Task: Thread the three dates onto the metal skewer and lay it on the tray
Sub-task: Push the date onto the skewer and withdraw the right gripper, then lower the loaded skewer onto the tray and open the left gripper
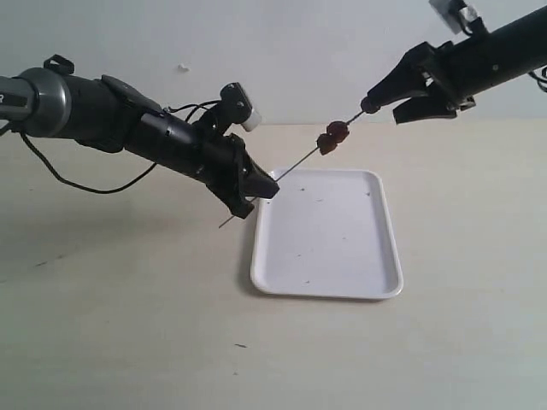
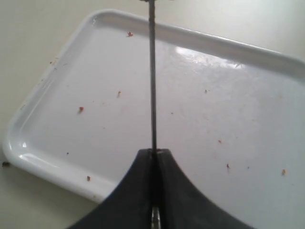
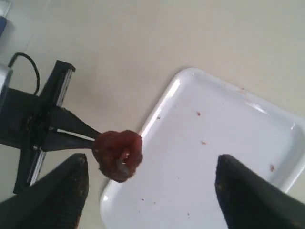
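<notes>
The metal skewer [image 1: 291,168] slants up over the far left corner of the white tray [image 1: 329,235]. My left gripper [image 1: 254,193] is shut on its lower end; in the left wrist view the rod [image 2: 152,71] runs straight out from the closed fingertips [image 2: 153,153] above the tray [image 2: 200,119]. Dark red dates [image 1: 333,137] sit bunched on the upper part of the skewer; two lumps show, a third I cannot make out. My right gripper [image 1: 395,101] is open just beyond the skewer's upper tip. In the right wrist view the dates [image 3: 118,153] hang end-on near one finger [image 3: 71,191].
The tray [image 3: 214,157] carries only small dark and reddish specks. It lies on a plain beige tabletop [image 1: 128,325]. A black cable [image 1: 77,184] trails under the left arm.
</notes>
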